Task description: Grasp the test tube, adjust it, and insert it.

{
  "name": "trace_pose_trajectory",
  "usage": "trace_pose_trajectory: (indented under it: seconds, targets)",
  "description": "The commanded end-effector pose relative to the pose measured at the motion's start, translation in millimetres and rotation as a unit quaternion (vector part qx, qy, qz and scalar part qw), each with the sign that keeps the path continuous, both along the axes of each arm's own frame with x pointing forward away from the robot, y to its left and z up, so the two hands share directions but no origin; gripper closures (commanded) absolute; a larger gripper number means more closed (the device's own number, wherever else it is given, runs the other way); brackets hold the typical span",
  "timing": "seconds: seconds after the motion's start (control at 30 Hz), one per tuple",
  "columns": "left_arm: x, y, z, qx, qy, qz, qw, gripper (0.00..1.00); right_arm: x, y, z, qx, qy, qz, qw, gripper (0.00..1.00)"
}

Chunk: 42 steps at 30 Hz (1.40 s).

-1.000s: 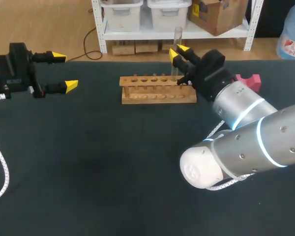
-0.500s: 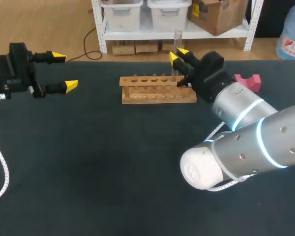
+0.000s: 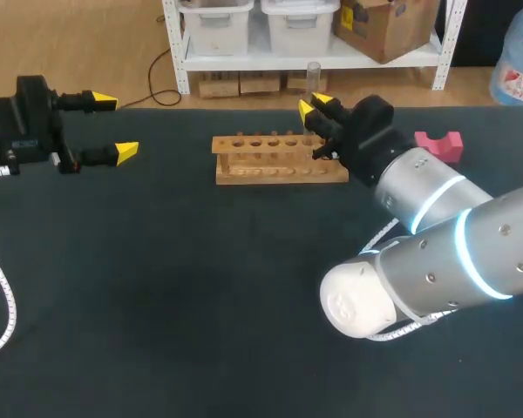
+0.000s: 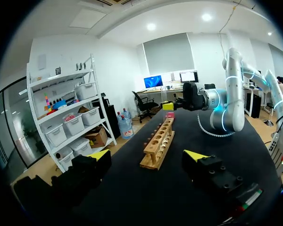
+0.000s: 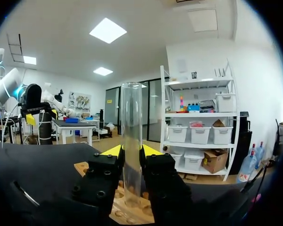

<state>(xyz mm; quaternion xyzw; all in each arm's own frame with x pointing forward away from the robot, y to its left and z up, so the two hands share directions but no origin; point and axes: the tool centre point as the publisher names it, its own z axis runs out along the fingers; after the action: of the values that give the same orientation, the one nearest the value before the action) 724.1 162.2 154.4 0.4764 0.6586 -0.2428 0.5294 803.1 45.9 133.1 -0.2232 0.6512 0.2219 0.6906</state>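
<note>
Dark table (image 3: pixel 200 287), wooden rack (image 3: pixel 279 157) lying crosswise near its far edge, a row of holes along the top board. Test tube (image 5: pixel 131 141): clear, upright, clamped between the two fingers of my right gripper (image 5: pixel 131 151), one pad on each side of the glass. From the right wrist view, the tube's lower end is down at the rack (image 5: pixel 127 214); I cannot tell whether it is seated in a hole. From the head view, the tube's mouth (image 3: pixel 313 74) stands above the yellow tips of the right gripper (image 3: pixel 315 104), at the end of the rack nearest my right arm. A pink block (image 3: pixel 439 144) sits on the table beside that arm. Left gripper (image 3: pixel 113 126) hangs over the table's left side, well apart from the rack, fingers spread wide and released, pointing toward the rack (image 4: pixel 158 146).
</note>
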Motion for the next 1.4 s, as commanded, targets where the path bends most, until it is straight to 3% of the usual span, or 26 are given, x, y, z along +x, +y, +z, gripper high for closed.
trace_pose_trajectory:
  seconds: [0.03,0.63,1.4]
  targets:
    - [-0.9,-0.5,-1.9,-0.002,-0.004,0.003,1.0,0.0,-3.3,-2.2,-16.4,0.006,-0.007,-0.004,1.0,1.0]
    - [-0.9,-0.5,-1.9,-0.002,-0.004,0.003,1.0,0.0,-2.7,0.5,-37.7,0.012,0.007,-0.014,1.0,1.0]
    - [-0.9,-0.5,-1.9,-0.002,-0.004,0.003,1.0,0.0,-3.8,-3.7,-40.2,0.009,0.009,-0.024,1.0,1.0]
